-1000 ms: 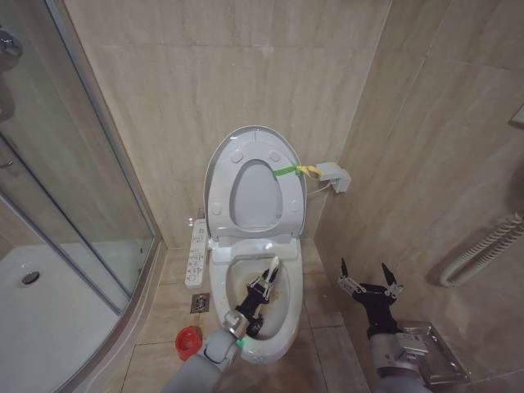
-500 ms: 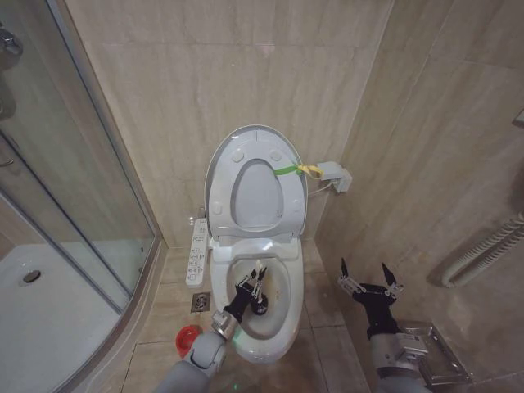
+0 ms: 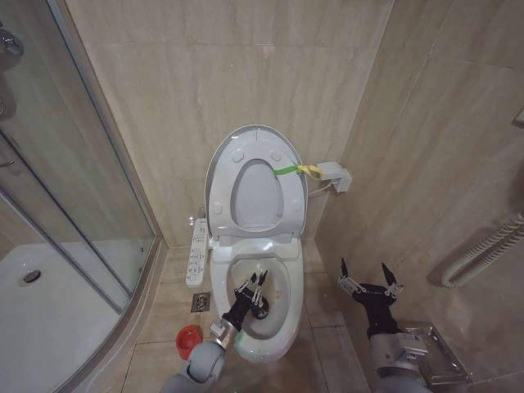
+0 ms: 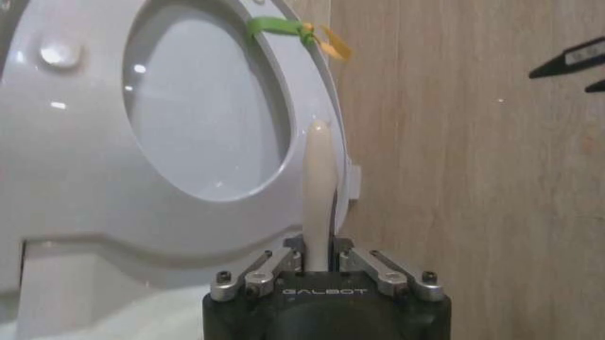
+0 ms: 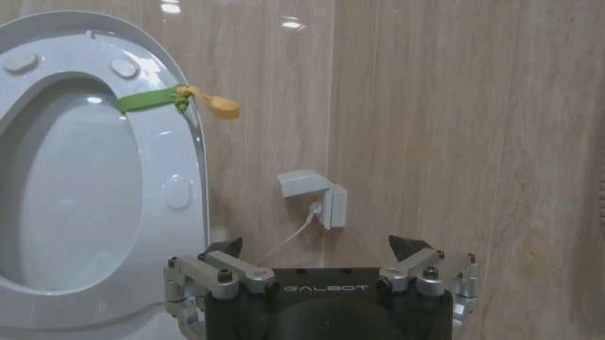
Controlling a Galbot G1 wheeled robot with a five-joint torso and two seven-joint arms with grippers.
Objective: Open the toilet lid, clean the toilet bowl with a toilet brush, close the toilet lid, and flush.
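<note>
— Where is the left gripper working?

— Above the toilet bowl, to the left of the brownish stain. Its fingers are pinched tight on the thin white handle of the toilet brush; the wrist camera shows the stick rising straight up from between them.

— Can you see the brush head?

— Not clearly. From the head camera there is something dark under the gripper, probably the head, but the gripper covers only part of it.

— And the lid?

— The toilet lid stands raised against the tiled wall with the ring-shaped seat up in front of it. A green-and-yellow strap is tied at its right edge, near a small white wall box.

— What about the other arm?

— The right gripper hangs beside the bowl on the right, well apart from it, fingers spread wide and holding nothing.

— Anything else on the floor?

— A round red cup sits left of the bowl, below the long white button panel.
</note>
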